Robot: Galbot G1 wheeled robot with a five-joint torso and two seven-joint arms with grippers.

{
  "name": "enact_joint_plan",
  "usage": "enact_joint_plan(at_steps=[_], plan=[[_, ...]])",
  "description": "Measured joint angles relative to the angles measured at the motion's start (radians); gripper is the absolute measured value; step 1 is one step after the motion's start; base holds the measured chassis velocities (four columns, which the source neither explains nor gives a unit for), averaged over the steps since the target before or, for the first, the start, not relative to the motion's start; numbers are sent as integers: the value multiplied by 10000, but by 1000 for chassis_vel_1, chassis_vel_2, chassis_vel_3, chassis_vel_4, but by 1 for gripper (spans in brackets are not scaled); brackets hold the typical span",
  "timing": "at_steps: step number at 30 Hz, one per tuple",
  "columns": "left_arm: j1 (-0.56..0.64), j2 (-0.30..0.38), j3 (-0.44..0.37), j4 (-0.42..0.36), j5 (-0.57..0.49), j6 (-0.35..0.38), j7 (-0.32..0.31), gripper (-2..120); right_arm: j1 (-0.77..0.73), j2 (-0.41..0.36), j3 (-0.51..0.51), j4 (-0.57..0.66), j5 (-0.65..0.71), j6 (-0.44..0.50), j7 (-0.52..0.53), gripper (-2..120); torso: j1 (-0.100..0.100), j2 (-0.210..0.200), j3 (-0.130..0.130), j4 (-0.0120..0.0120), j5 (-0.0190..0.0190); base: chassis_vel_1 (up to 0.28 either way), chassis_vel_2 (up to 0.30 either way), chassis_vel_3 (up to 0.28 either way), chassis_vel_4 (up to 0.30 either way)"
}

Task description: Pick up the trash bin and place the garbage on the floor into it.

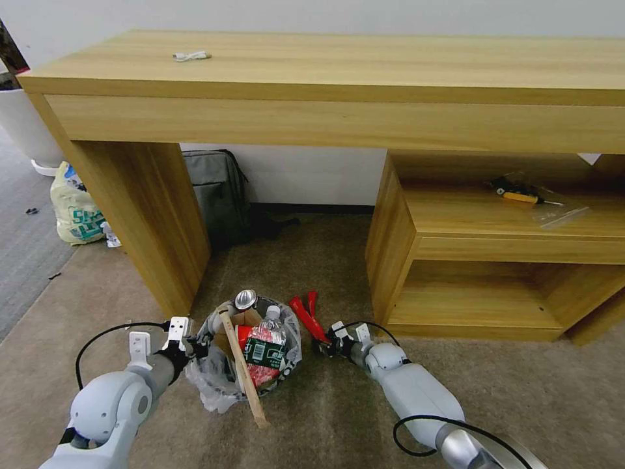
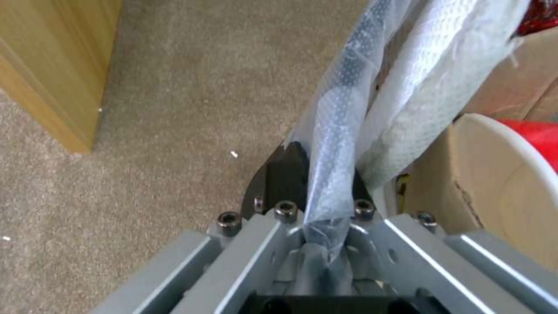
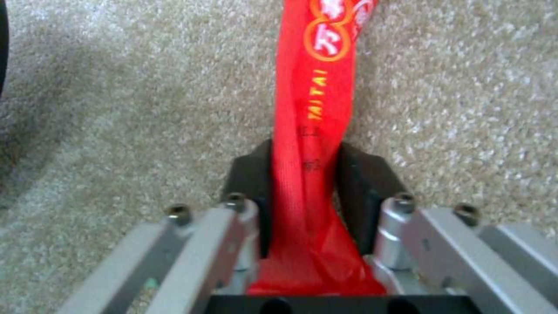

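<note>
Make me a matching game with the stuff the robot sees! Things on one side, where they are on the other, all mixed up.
Things:
1. wooden stick
2. red wrapper
3. backpack
4. screwdriver

Places:
A. on the shelf
B. under the desk
C. poking out of the trash bin
D. in the right end effector

Pairs: 1-C, 2-D, 3-B, 4-A

Glossy red wrapper point(image 3: 311, 131), crinkly translucent plastic liner point(image 2: 343, 131), matt short-pile carpet point(image 1: 325, 417).

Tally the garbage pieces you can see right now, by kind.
Wooden stick: 1
Plastic bottle: 1
Cardboard piece: 1
Red cup: 1
Silver-topped can: 1
Red wrapper, in the right gripper's jaws: 1
Total: 6, five in the trash bin
</note>
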Motion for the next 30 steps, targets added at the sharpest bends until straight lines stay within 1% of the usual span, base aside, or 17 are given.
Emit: enact_joint_plan(at_steps=[1,2,3,5,10,12,13,16,17,19,21,22,25,26,29,30], plan=[[4,6,0,-5,0,0,0,0,6,5,7,-13,3,6,-4,19,0,0,0,1,0,0,0,0,0],[4,6,0,-5,0,0,0,0,6,5,7,-13,3,6,-4,19,0,0,0,1,0,0,0,0,0],[4,7,0,-8,0,0,1,0,6,5,13,-14,14,5,-5,13,0,0,0,1,0,0,0,0,0],[-1,5,12,-12,0,0,1,0,-2,-15,23,33,55,4,-7,5,0,1,0,2,1,0,0,0,0],[-7,1,41,-38,0,0,2,0,-158,-114,91,432,75,-2,93,4,0,0,0,1,1,0,0,0,0],[-7,2,41,-38,0,0,2,0,-361,-244,147,977,104,-64,195,4,0,0,1,2,2,0,0,0,0],[-7,2,41,-38,0,0,2,0,-361,-244,147,977,104,-64,195,4,0,0,1,2,2,0,0,0,0],[-8,-11,41,-39,1,0,2,0,-691,-498,248,2020,246,-219,416,4,0,0,0,1,2,0,0,0,0],[-8,-11,41,-39,1,0,2,0,-691,-498,248,2020,246,-219,416,4,0,0,0,1,2,0,0,0,0],[-9,-19,53,-23,21,0,3,0,-992,-760,345,2968,421,-396,616,4,0,0,0,1,1,0,0,0,0],[-25,-9,96,33,46,0,3,0,-1202,-950,425,3599,562,-548,802,4,-1,1,0,0,1,0,0,0,0],[-25,-9,96,33,46,0,3,0,-1202,-950,425,3599,562,-548,802,4,-1,1,0,0,1,0,0,0,0],[-135,-18,152,161,46,1,-2,0,-1456,-1197,526,4692,972,-767,1079,4,-1,1,0,0,0,0,0,0,0],[-135,-18,152,161,46,1,-2,0,-1456,-1197,526,4692,972,-767,1079,4,-1,1,0,0,0,0,0,0,0],[-237,-27,164,249,40,0,-13,0,-1485,-1360,597,5429,1058,-759,1149,4,-1,0,0,1,1,0,0,0,0],[-237,-27,164,249,40,0,-13,0,-1485,-1360,597,5429,1058,-759,1149,4,-1,0,0,1,1,0,0,0,0]])
